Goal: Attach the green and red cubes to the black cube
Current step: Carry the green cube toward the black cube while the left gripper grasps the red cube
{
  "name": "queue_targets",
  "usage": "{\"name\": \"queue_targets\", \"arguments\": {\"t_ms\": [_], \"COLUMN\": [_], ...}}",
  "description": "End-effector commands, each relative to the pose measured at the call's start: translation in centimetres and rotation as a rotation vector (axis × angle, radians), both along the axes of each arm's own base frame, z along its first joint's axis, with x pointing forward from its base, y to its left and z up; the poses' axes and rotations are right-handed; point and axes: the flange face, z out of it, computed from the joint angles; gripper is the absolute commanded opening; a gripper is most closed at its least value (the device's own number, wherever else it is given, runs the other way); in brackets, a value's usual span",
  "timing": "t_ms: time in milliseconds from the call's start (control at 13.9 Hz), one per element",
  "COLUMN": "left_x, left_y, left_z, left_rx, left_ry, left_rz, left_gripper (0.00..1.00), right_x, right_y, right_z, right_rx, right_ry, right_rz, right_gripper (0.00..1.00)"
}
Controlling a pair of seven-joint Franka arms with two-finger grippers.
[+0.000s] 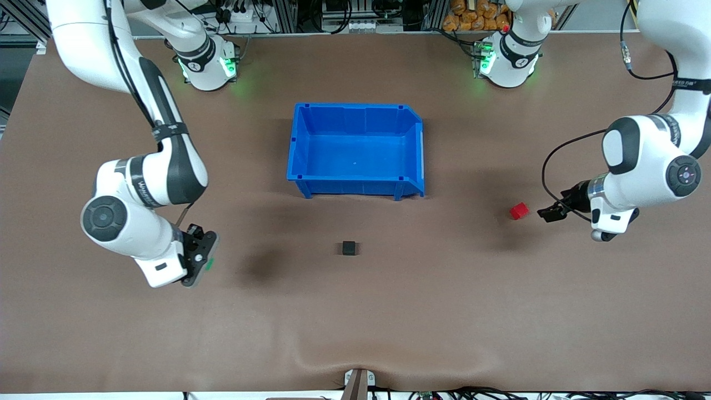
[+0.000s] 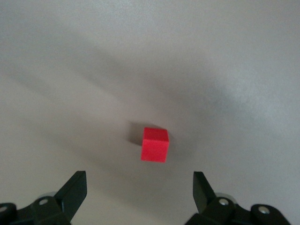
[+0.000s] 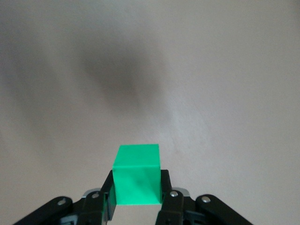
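The red cube (image 1: 519, 210) (image 2: 154, 144) lies on the brown table toward the left arm's end. My left gripper (image 1: 547, 213) (image 2: 139, 179) hangs just beside it, open, and the cube lies a little ahead of the fingertips, not between them. The green cube (image 3: 137, 175) is clamped between the fingers of my right gripper (image 1: 203, 260) (image 3: 137, 190), which is shut on it over bare table toward the right arm's end. In the front view only a green sliver (image 1: 210, 265) shows. The black cube (image 1: 349, 248) stands alone mid-table, apart from both grippers.
A large blue bin (image 1: 355, 176) with nothing in it stands mid-table, farther from the front camera than the black cube. The brown cloth (image 1: 355, 333) ripples near the front edge.
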Motion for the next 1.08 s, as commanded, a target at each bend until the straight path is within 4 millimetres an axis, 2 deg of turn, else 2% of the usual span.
{"name": "queue_targets", "arguments": {"t_ms": [0,144,288,360,504,648,720,937,1009], "left_x": [0.2,0.3,0.3,0.3,0.4,0.3,0.3,0.3,0.3], "left_y": [-1.8,-1.9,-1.9,-1.9,-2.0,-1.9,-1.8,-1.8,-1.8], "left_z": [-1.4,-2.3,-3.3,-3.7,-4.4,-5.5,-6.0,-7.0,-7.3], "left_rx": [-0.003,-0.001,0.000,0.002,0.002,0.006,0.016,0.018,0.018], "left_ry": [-0.005,0.000,0.003,0.007,0.005,0.014,0.014,0.015,0.015], "left_rz": [0.049,0.069,0.066,0.063,0.060,0.049,0.037,0.032,0.031], "left_gripper": [1.00,1.00,1.00,0.99,0.98,0.94,0.92,0.88,0.86], "right_x": [0.2,-0.3,-0.6,-0.5,0.5,0.7,0.0,-1.2,-2.0], "right_y": [4.6,6.9,7.7,8.7,9.9,12.6,14.9,18.7,20.3], "right_z": [-0.1,-1.1,-2.1,-2.8,-3.8,-4.7,-5.3,-7.5,-7.6], "right_rx": [-0.019,-0.026,-0.031,-0.033,-0.034,-0.033,-0.036,-0.040,-0.042], "right_ry": [0.002,0.025,0.047,0.049,0.037,0.023,0.019,0.024,0.018], "right_rz": [0.078,0.112,0.131,0.180,0.275,0.328,0.359,0.394,0.378], "right_gripper": [0.00,0.00,0.00,0.00,0.00,0.00,0.00,0.00,0.00]}}
